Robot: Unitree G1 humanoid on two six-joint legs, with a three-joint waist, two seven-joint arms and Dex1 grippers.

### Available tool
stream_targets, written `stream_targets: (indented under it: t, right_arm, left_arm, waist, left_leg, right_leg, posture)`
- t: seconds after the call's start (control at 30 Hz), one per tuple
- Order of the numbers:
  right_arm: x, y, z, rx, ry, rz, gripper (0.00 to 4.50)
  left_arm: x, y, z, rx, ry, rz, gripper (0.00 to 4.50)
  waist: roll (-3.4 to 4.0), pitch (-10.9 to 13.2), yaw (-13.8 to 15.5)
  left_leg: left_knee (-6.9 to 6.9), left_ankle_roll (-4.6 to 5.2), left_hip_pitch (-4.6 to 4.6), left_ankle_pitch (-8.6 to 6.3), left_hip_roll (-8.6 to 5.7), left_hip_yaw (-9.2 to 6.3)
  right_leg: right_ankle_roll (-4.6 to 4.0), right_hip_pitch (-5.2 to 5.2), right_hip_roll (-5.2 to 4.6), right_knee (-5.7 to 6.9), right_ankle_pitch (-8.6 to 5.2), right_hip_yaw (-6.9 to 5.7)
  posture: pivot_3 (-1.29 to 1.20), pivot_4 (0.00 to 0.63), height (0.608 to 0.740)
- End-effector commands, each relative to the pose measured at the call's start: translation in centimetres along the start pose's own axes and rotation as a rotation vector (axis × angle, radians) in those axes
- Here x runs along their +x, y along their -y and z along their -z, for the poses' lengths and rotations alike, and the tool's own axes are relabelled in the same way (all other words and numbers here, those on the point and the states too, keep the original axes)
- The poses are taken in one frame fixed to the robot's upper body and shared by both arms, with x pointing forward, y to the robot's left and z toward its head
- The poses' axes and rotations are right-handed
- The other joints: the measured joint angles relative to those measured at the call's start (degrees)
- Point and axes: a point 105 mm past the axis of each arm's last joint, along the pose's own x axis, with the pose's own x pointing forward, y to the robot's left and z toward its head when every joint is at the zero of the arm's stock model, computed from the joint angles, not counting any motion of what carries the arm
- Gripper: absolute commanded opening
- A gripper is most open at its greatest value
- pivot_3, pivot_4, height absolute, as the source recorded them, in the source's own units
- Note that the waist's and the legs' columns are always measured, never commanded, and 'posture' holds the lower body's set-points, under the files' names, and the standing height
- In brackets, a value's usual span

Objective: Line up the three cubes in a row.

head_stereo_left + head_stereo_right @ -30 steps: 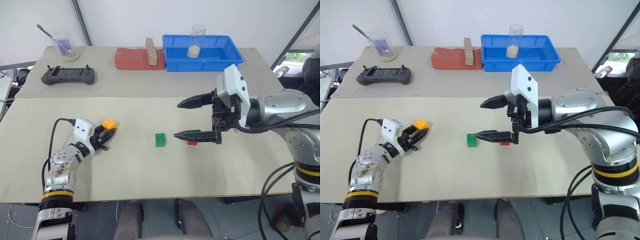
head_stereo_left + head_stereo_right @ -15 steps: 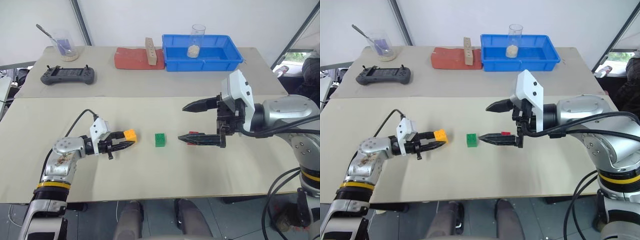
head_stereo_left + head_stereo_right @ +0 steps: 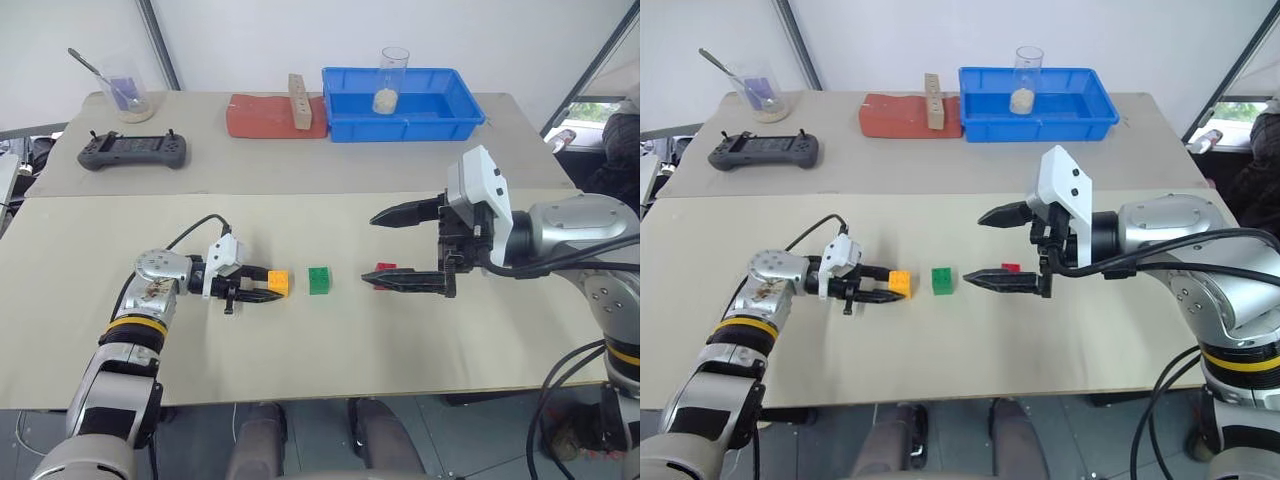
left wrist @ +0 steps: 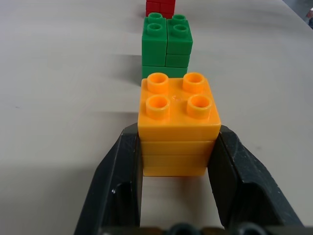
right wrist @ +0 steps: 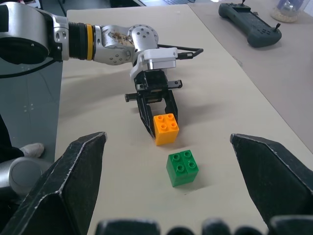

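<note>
Orange-yellow cube (image 3: 278, 283) clamped in left gripper (image 3: 262, 287), green cube (image 3: 320, 280) just right, red cube (image 3: 385, 268) beyond, right gripper (image 3: 377, 249) spread wide above it, blue tray (image 3: 400, 104) far.

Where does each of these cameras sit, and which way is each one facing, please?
Left and right eye views: on the head, looking forward and down over the table; both arms show.
Left wrist view: along the left gripper, shut on the orange-yellow cube, towards the green cube and red cube.
Right wrist view: between the open right gripper fingers, towards the left arm.
Shared: the orange-yellow and green cubes appear in all views.
</note>
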Motion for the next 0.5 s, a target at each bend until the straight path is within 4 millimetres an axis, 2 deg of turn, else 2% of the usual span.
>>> stream_targets:
  t: [0.03,0.5]
  right_arm:
    - [-0.8,0.1,-0.8,-0.047,0.010,0.037,4.50]
    - [-0.7,0.1,-0.8,-0.054,0.009,0.031,4.50]
  left_arm:
    - [-0.3,-0.5,0.1,0.020,-0.024,-0.003,1.34]
    - [-2.7,-0.8,0.9,0.026,-0.089,-0.014,1.34]
  waist:
    - [0.00,0.00,0.00]
    - [0.00,0.00,-0.51]
  left_leg:
    - [0.01,0.00,0.01,0.00,0.00,0.00]
    - [0.02,0.10,0.07,0.06,0.02,0.00]
  right_leg:
    - [0.00,0.00,0.00,0.01,0.00,0.00]
    - [-0.02,0.00,0.02,0.10,0.04,0.01]
  posture:
    - [0.00,0.150,0.740]
    - [0.00,0.150,0.740]
